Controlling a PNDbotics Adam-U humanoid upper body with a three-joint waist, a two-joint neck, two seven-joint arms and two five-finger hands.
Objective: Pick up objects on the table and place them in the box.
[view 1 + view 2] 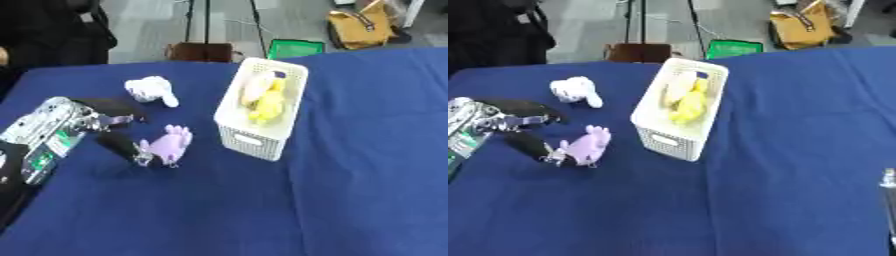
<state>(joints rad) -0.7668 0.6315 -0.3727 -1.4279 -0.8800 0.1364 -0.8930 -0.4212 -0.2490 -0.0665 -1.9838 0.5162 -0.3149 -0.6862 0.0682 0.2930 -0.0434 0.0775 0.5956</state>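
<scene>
A deep blue cloth covers the surface, which lies askew in both views. Near its middle stands a white slatted box holding a yellow soft toy and something pale. To the box's left lie a purple soft toy and, farther back, a white soft toy. The left hand reaches in from the left, its fingers spread, one tip held above the purple toy without closing on it. Beyond the surface shows grey floor, with a green bin, a tan bag and a brown stool. A sliver of the right arm shows at the right eye view's lower right edge.
</scene>
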